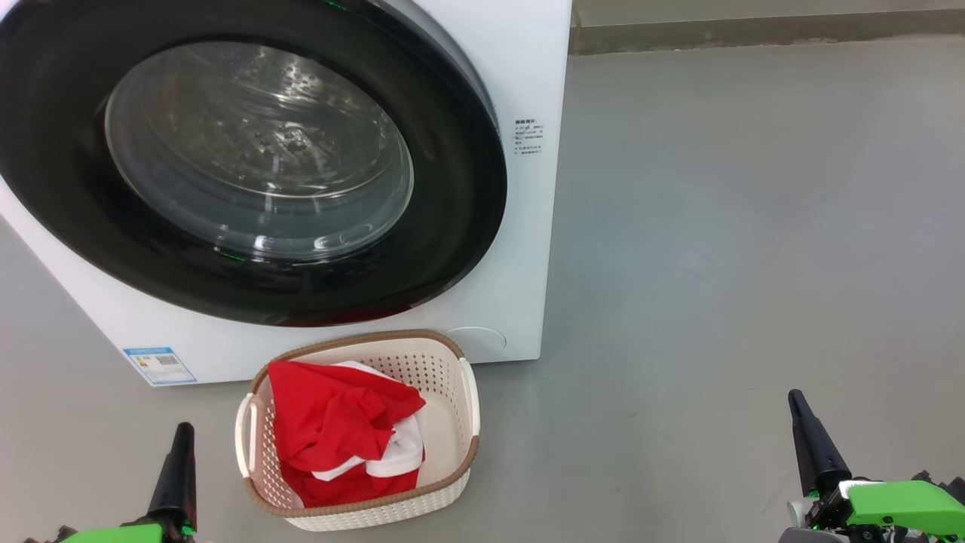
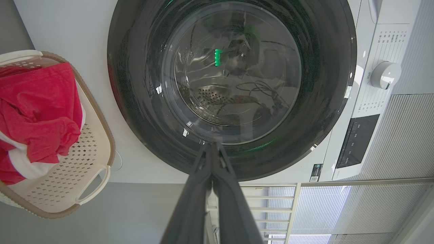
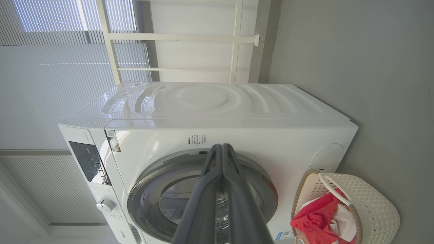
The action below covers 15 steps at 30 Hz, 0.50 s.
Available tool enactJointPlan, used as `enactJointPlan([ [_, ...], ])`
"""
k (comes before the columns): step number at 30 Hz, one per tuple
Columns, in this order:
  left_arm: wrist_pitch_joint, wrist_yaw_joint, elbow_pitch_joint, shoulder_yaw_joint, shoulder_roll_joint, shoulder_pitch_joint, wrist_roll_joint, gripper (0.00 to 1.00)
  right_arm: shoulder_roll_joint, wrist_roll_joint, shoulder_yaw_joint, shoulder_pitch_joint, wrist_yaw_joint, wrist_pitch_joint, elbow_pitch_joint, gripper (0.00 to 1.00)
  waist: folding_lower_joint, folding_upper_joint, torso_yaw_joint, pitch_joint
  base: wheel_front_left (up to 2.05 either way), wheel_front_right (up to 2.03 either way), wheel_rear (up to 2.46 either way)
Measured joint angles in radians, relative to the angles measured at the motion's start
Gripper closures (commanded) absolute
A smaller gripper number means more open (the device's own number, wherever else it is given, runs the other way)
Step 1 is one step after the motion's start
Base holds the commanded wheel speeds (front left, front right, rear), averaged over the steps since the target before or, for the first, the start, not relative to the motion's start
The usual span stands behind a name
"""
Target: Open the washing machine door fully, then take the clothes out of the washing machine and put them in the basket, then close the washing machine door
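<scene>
My left gripper (image 1: 182, 441) sits at the lower left of the head view, its two dark fingers pressed together on nothing. My right gripper (image 1: 801, 411) is at the lower right, fingers also together and empty. The washing machine door (image 1: 460, 196) fills the upper left, lying flat against the white washing machine (image 1: 539, 68). Just below it, at bottom centre, the basket (image 1: 460, 377) stands on the grey floor (image 1: 716, 264), with the red and white clothes (image 1: 339, 422) heaped in its left part.
</scene>
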<state>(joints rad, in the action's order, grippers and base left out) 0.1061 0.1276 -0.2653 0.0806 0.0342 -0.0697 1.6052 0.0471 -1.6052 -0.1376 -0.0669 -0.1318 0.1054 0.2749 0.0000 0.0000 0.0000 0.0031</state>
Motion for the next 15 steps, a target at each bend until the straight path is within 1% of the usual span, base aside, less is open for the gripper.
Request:
enactJointPlan([
  [15, 0.0, 0.0, 0.0, 0.0, 0.0, 0.0, 0.0, 1.0, 0.0, 0.0, 0.0, 0.0, 0.0, 0.0, 0.0, 1.0, 0.0, 0.0, 0.0, 0.0, 0.0, 0.0, 0.0],
])
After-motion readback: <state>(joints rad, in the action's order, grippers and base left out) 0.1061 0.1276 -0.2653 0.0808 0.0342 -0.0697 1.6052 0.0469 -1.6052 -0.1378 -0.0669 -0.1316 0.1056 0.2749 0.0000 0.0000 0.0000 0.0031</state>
